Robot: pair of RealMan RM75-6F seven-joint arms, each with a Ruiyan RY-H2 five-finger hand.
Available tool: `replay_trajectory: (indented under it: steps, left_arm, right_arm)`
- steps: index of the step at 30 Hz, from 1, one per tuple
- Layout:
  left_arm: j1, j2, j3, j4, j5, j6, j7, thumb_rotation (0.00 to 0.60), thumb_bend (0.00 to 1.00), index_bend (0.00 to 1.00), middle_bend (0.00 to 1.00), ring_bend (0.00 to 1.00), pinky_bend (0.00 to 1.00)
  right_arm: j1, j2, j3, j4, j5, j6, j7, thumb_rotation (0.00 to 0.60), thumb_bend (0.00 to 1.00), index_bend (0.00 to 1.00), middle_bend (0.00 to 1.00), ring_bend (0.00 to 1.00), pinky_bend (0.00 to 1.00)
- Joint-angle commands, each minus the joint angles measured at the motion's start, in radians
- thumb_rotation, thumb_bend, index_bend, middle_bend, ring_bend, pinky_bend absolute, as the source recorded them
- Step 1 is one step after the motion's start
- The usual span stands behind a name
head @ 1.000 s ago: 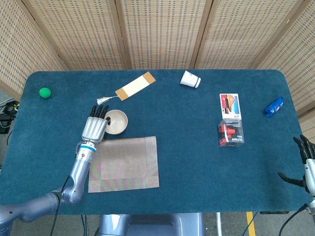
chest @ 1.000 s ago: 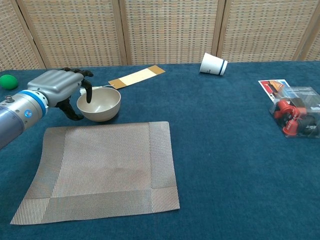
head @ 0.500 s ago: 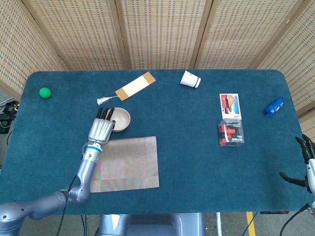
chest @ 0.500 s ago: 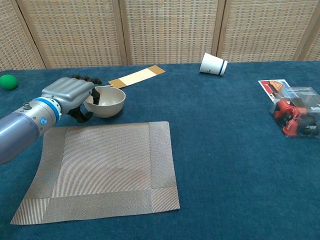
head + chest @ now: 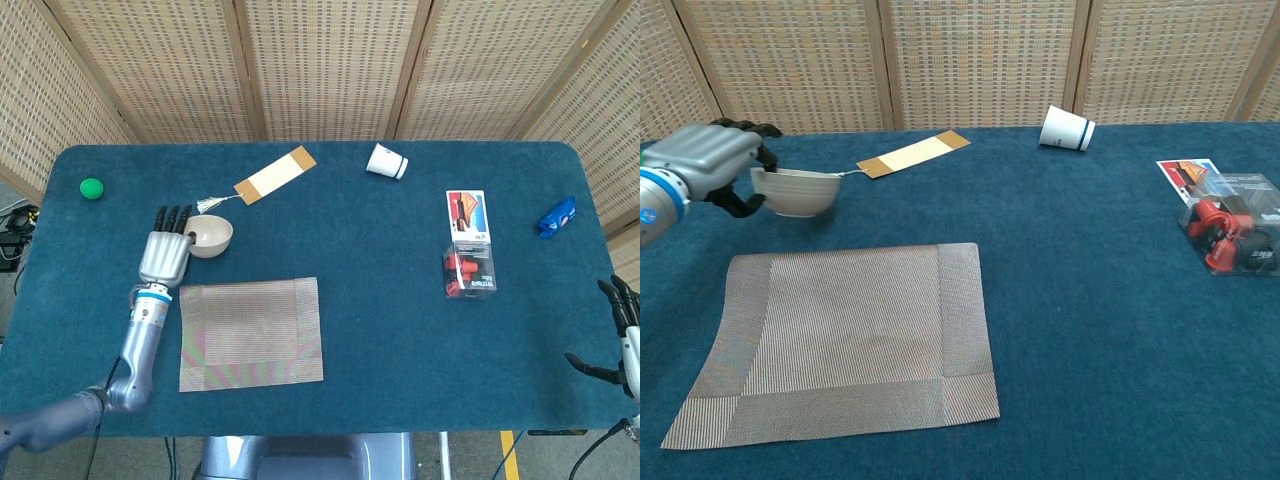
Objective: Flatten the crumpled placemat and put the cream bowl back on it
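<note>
The woven placemat (image 5: 250, 332) (image 5: 840, 340) lies flat on the blue table near the front left. The cream bowl (image 5: 210, 236) (image 5: 797, 193) is beyond the mat's far left corner and clear of it. In the chest view it looks slightly raised over its shadow. My left hand (image 5: 166, 256) (image 5: 708, 160) grips the bowl's left rim, with fingers over the edge. My right hand (image 5: 621, 335) hangs open off the table's front right edge, holding nothing. It shows only in the head view.
A green ball (image 5: 92, 187) sits far left. A tan bookmark with tassel (image 5: 275, 174) (image 5: 912, 153) and a tipped paper cup (image 5: 386, 161) (image 5: 1067, 128) lie at the back. A card (image 5: 467, 215), a clear box of red parts (image 5: 470, 270) (image 5: 1235, 235) and a blue object (image 5: 557, 217) are on the right.
My left hand has carried the bowl to the left, away from the mat's far edge, and lifted it a little. The right hand has barely moved.
</note>
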State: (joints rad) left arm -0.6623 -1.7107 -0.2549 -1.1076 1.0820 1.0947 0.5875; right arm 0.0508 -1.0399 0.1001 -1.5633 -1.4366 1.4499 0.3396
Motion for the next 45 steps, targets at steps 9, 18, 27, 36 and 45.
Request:
replay_trajectory:
  steps: [9, 18, 27, 36, 45]
  left_arm:
    - [0.083, 0.110, 0.029, 0.023, 0.005, 0.018, -0.115, 0.600, 0.67, 0.70, 0.00, 0.00, 0.00]
    - [0.134, 0.145, 0.082, 0.068, 0.032, 0.003, -0.179, 0.600, 0.67, 0.67, 0.00, 0.00, 0.00]
    - [0.173, 0.157, 0.129, 0.069, 0.076, 0.002, -0.237, 0.600, 0.60, 0.59, 0.00, 0.00, 0.00]
    - [0.216, 0.192, 0.171, 0.025, 0.131, 0.013, -0.317, 0.600, 0.40, 0.42, 0.00, 0.00, 0.00]
    - [0.258, 0.260, 0.213, -0.048, 0.213, 0.062, -0.380, 0.600, 0.34, 0.30, 0.00, 0.00, 0.00]
  right_arm:
    - [-0.003, 0.002, -0.008, -0.013, -0.016, 0.008, -0.013, 0.600, 0.06, 0.01, 0.00, 0.00, 0.00]
    - [-0.007, 0.001, -0.014, -0.027, -0.030, 0.019, -0.031, 0.600, 0.06, 0.01, 0.00, 0.00, 0.00]
    - [-0.012, 0.001, -0.019, -0.038, -0.041, 0.029, -0.041, 0.600, 0.06, 0.01, 0.00, 0.00, 0.00]
    - [-0.022, 0.008, -0.030, -0.057, -0.074, 0.058, -0.050, 0.600, 0.06, 0.01, 0.00, 0.00, 0.00]
    - [-0.034, 0.013, -0.044, -0.080, -0.107, 0.086, -0.070, 0.600, 0.06, 0.01, 0.00, 0.00, 0.00]
